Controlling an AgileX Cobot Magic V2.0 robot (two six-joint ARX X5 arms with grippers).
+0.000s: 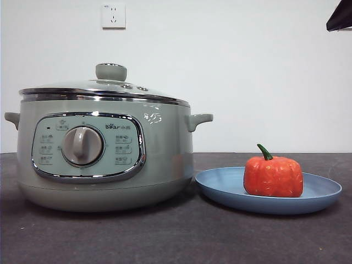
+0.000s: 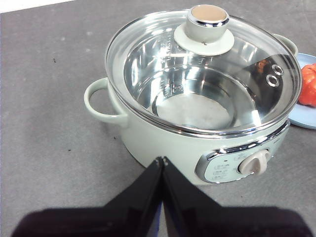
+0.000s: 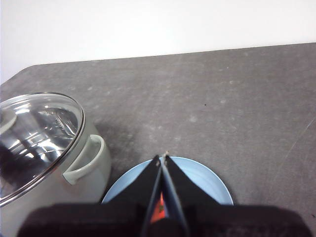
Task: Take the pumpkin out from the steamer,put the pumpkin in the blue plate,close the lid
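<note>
The sage-green steamer (image 1: 104, 159) stands on the left of the table with the glass lid (image 1: 104, 88) resting on it. Through the lid (image 2: 207, 74) the left wrist view shows an empty steel pot (image 2: 192, 106). The orange pumpkin (image 1: 273, 176) sits on the blue plate (image 1: 220, 184) to the right of the steamer. My left gripper (image 2: 162, 159) is shut and empty, raised in front of the steamer (image 2: 163, 143). My right gripper (image 3: 162, 157) is shut and empty, high above the plate (image 3: 207, 182); a bit of the pumpkin (image 3: 157, 213) shows between its jaws.
A dark grey table (image 1: 176, 236) stretches around the steamer and plate. A white wall with a socket (image 1: 113, 15) stands behind. A black arm tip (image 1: 341, 16) shows at the top right corner of the front view.
</note>
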